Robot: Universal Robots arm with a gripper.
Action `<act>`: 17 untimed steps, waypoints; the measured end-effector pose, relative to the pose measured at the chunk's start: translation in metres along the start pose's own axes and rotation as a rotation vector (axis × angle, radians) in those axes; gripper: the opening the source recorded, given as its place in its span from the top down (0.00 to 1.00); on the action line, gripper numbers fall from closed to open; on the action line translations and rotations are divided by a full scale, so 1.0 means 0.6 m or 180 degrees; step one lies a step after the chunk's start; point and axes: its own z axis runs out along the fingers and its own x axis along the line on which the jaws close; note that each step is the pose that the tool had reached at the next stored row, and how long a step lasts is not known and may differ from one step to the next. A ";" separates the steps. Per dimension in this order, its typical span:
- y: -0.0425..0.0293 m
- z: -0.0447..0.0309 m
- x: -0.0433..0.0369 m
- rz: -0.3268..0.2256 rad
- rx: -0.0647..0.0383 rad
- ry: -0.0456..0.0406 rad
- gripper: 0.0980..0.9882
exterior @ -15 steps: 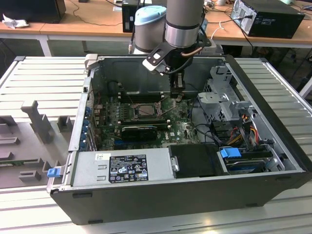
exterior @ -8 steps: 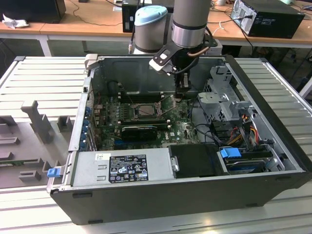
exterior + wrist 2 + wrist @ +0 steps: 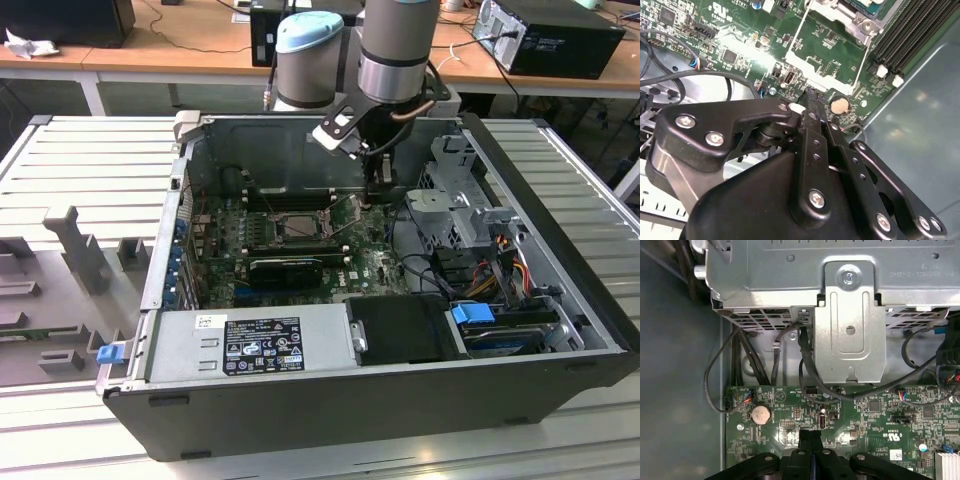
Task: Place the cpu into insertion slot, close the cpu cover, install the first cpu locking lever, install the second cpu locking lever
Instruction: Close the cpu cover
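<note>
1. Your arm's black two-finger gripper (image 3: 383, 196) reaches down into the open black-and-grey computer case (image 3: 330, 425), which lies on its side on the ribbed grey metal table (image 3: 100, 160).
2. In both wrist views the gripper (image 3: 810, 107) (image 3: 810, 437) has its fingers (image 3: 804, 442) pressed together with nothing between them.
3. The fingertips are low over the green motherboard (image 3: 372, 265), near the board's edge that faces the grey sheet-metal drive cage (image 3: 850, 325). You cannot tell whether they touch the board.
4. The round silver coin battery (image 3: 760, 414) lies just beside the fingertips.
5. The insertion slot (image 3: 300, 226), a small square dark socket with a metal rim, sits in the middle of the motherboard beside the long black memory slots (image 3: 910, 30). It is apart from the gripper, to the exterior view's left.
6. You cannot tell whether the cpu lies in the slot.
</note>
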 end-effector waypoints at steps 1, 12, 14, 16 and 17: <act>0.002 0.003 0.000 0.0000 0.0000 0.0000 0.99; -0.015 0.011 -0.001 0.0003 0.0080 0.0003 0.99; -0.024 0.011 -0.001 0.0002 0.0080 0.0003 0.99; -0.028 0.010 -0.001 0.0002 0.0080 0.0003 0.99; -0.031 0.010 -0.001 0.0002 0.0079 0.0003 0.99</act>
